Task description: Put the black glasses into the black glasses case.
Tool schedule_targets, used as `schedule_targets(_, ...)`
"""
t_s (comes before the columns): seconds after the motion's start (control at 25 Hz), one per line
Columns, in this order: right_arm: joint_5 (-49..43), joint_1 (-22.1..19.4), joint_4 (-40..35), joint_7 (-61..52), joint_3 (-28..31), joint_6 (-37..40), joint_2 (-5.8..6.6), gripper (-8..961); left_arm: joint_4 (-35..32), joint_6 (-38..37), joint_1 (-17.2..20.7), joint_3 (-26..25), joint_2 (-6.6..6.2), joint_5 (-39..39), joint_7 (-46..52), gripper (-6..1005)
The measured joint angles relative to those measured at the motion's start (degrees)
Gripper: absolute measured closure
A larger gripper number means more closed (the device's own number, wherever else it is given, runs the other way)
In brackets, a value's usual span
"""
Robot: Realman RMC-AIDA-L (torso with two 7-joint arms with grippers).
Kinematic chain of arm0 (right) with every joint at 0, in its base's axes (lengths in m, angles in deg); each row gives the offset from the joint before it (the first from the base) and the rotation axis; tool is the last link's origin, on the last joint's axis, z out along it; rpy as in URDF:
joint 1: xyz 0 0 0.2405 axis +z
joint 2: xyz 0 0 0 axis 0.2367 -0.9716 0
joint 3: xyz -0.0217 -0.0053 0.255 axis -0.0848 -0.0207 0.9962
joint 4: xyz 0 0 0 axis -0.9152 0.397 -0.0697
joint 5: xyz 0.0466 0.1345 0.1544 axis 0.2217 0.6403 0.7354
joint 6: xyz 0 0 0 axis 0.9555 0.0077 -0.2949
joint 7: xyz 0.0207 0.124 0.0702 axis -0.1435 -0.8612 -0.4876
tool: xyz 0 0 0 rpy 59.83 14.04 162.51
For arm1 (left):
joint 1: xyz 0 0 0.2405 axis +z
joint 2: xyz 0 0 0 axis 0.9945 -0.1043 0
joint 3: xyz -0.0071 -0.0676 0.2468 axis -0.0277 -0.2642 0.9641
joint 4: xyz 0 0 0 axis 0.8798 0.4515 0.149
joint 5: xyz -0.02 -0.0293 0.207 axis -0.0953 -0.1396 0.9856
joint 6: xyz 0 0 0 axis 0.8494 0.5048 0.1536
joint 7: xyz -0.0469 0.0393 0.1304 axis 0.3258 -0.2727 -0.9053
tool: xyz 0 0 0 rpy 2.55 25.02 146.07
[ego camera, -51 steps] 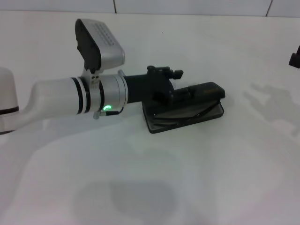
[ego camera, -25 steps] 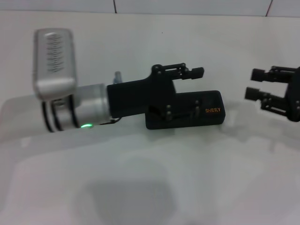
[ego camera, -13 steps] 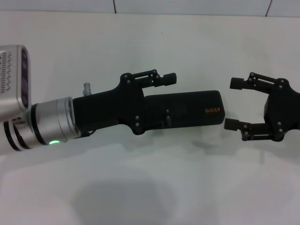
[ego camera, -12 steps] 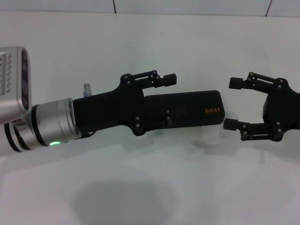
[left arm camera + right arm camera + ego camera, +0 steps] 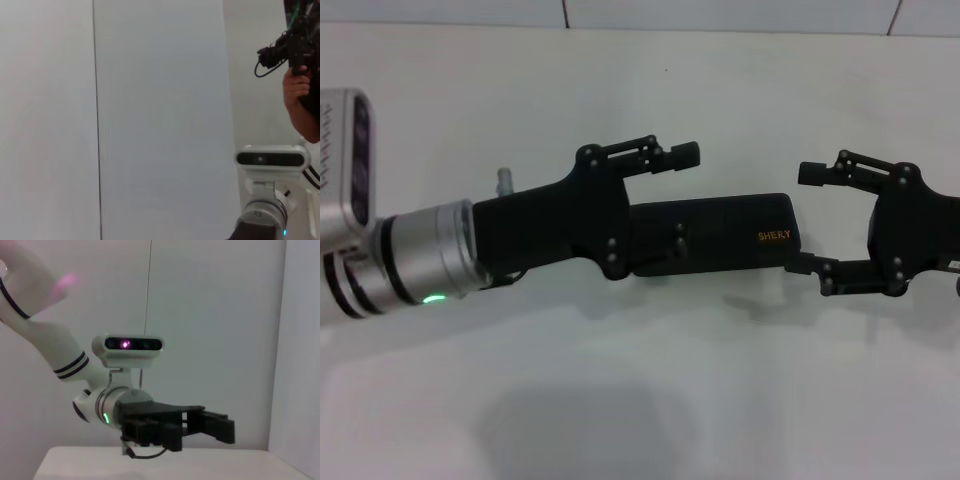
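Left gripper (image 5: 665, 195) fingers hover part open above the black glasses case's left end: one finger (image 5: 680, 153) shows behind the case, the other is over its front. Case rests on the worktop (image 5: 720, 90), lid closed, orange lettering facing us.

Right gripper (image 5: 807, 215) fingers spread wide, nothing in them. Over the last second it came in from the right; the lower finger (image 5: 810, 265) now sits well above the case's right end, upper finger behind. Neither gripper holds the case.

Black glasses not visible; two seconds ago they lay in the open case, so presumably shut inside. Placement looks done.
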Motion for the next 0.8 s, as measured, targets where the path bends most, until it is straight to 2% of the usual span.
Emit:
schedule_targets(0.12, -0.4, 0.3, 0.6, 1.6, 0.0, -0.2, 0.10, 67, 0.0, -0.5, 1.7, 0.0, 0.04, -0.4, -1.0, 387)
schedule_targets(0.28, -1.0, 1.4, 1.3, 1.7, -0.1, -0.2, -0.05, 67, 0.5, -2.9, 3.5, 0.3, -1.10, -0.7, -1.1, 386)
schedule_targets(0.44, -1.5, 2.5, 1.9, 1.7, -0.6, -0.6, -0.09, 67, 2.4, -3.8, 4.1, 0.4, -1.60, -0.7, -1.2, 386)
schedule_targets(0.6, -1.7, 2.8, 2.2, 1.7, -1.4, -1.3, 0.12, 67, 3.1, -6.4, 3.8, 0.6, -2.93, -0.3, 0.1, 386)
schedule_targets(0.8, -1.7, 2.3, 2.4, 1.8, -1.4, -1.5, -0.19, 67, 4.4, -8.3, 3.1, 2.9, -4.49, 0.0, 1.5, 386)
